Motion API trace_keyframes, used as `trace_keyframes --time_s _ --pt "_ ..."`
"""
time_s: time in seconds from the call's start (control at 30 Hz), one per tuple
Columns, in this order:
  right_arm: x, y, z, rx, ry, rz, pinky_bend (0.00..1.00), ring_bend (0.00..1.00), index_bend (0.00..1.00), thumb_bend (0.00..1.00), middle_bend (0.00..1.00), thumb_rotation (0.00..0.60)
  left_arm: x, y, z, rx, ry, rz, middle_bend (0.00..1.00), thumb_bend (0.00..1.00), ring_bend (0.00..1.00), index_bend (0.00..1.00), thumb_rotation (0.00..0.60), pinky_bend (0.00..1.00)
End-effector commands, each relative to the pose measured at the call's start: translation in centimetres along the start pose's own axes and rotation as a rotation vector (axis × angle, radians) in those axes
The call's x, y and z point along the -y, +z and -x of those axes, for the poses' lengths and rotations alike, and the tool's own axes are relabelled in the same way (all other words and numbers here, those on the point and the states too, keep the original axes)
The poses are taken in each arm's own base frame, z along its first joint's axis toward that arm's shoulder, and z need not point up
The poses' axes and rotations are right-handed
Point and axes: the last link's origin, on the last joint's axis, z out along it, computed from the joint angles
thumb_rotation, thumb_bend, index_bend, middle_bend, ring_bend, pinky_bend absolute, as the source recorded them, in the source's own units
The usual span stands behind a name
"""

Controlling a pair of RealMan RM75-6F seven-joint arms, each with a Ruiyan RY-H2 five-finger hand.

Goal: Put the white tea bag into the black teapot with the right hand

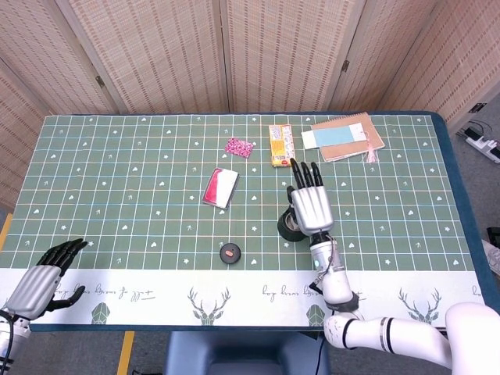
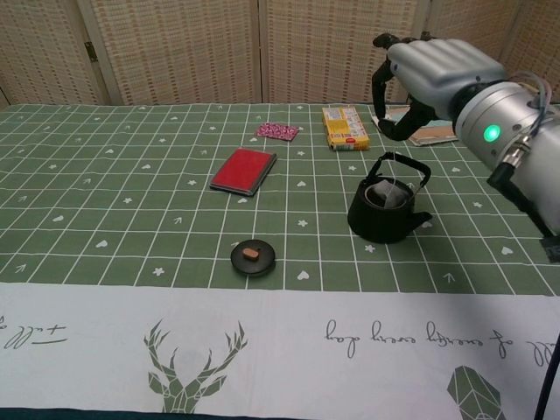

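Note:
The black teapot stands right of the table's middle, and the white tea bag lies inside its mouth under the handle. My right hand hovers above and slightly behind the pot with its thumb and finger pinched together, holding the tea bag's string. In the head view the right hand covers most of the teapot, so the tea bag is hidden there. My left hand hovers at the near left table edge, fingers spread and empty.
A small black lid with a red knob lies left of the pot. Behind are a red case, a pink packet, a yellow box and notebooks.

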Motion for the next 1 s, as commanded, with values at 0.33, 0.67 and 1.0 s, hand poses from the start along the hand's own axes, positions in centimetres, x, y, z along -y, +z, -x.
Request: trace_keyframes --time_s 0.33,0.67,1.0 --pt "1.7 -4.2 1.8 0.041 -0.028 -0.168 0.00 0.00 0.64 0.44 0.00 0.600 0.2 0.1 0.1 0.000 0.002 -0.012 0.00 0.36 0.00 0.00 0.600 0.07" --pt "1.9 -6.6 1.7 0.048 -0.054 -0.224 0.00 0.00 0.64 0.44 0.00 0.600 -0.1 -0.6 -0.9 -0.049 -0.028 0.016 0.00 0.36 0.00 0.00 0.600 0.07" --pt "1.5 -9.2 2.5 0.100 -0.081 -0.280 0.00 0.00 0.63 0.44 0.00 0.600 0.4 -1.2 -2.1 -0.115 -0.065 0.029 0.00 0.36 0.01 0.00 0.600 0.08"
